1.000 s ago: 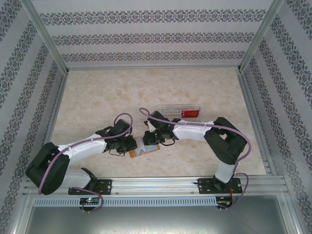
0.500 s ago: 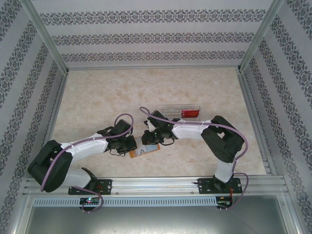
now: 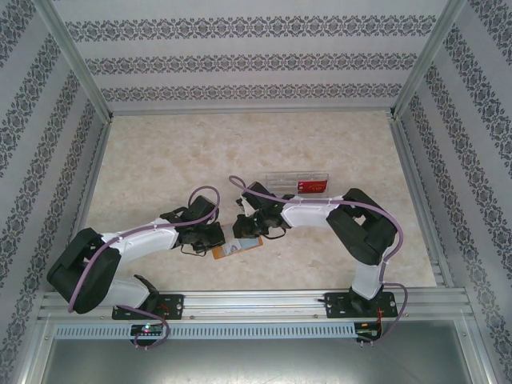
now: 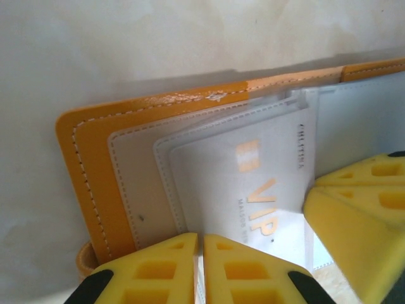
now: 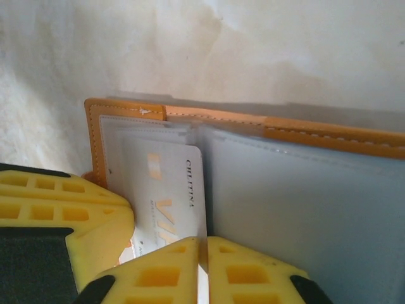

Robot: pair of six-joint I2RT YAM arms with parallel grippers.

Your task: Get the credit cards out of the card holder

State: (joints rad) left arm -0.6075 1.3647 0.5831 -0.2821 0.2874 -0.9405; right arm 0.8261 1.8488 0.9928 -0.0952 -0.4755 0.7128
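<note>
- Pale marbled table [image 3: 160, 160] is enclosed by walls [image 3: 256, 60] that are papered with grey ornamental bands.
- The card holder [image 4: 88, 164], orange with white stitching, is laid open and flat on the table. From above it is seen near the middle of the near side, between the tips of both arms.
- One whitish credit card [image 4: 253, 183] with gold "VIP" letters is seen at the end of the holder by the stitched corner, among the grey translucent pockets. How far it is tucked into a pocket cannot be told.
- The left gripper [image 4: 200, 244] is brought down at the near edge of the holder, its yellow fingers drawn almost together with only a thin slit between them. Whether anything is pinched there cannot be told.
- The right gripper [image 5: 202, 244] is almost closed, and its tips are set over the long edge of the card. Its fingers [image 4: 354, 215] are also seen in the left wrist view, just beside the card.
- A clear tray [image 3: 280, 179] is placed further back, apart from the holder, and a red card [image 3: 314, 186] is kept in its right end.
</note>
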